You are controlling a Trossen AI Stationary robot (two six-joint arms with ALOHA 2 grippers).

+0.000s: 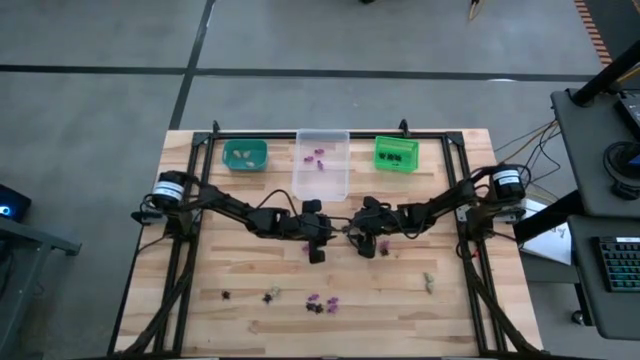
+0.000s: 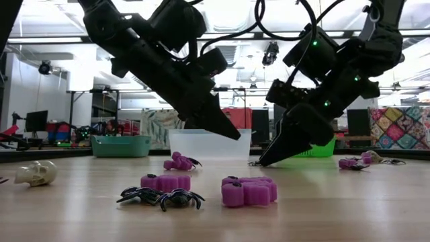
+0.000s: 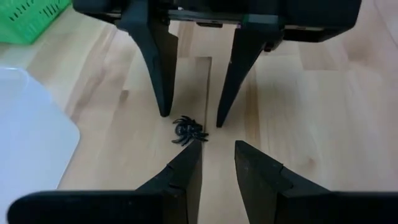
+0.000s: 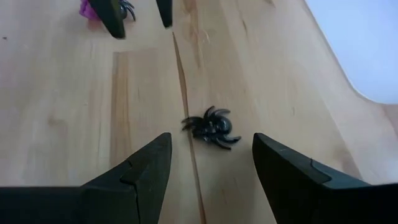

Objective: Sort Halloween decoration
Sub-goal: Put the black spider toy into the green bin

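A small black spider (image 4: 211, 127) (image 3: 188, 130) lies on the wooden table (image 1: 200, 280) in front of the clear bin (image 1: 321, 165). My two grippers face each other over it. My right gripper (image 4: 211, 142) (image 1: 357, 240) is open wide and low, its fingertips just short of the spider, one toward each side. My left gripper (image 3: 217, 148) (image 1: 318, 243) hovers a little higher, open by a narrow gap, holding nothing. More purple (image 2: 248, 191), black (image 2: 161, 197) and pale (image 2: 33, 173) trinkets lie near the front edge.
Three bins stand at the far edge: teal (image 1: 245, 154) with pale pieces, clear with purple pieces, green (image 1: 396, 153) with black pieces. Purple trinkets (image 1: 384, 245) lie close by both grippers. A pale piece (image 1: 428, 283) lies toward the right. Black frame rails (image 1: 190, 230) run along both sides.
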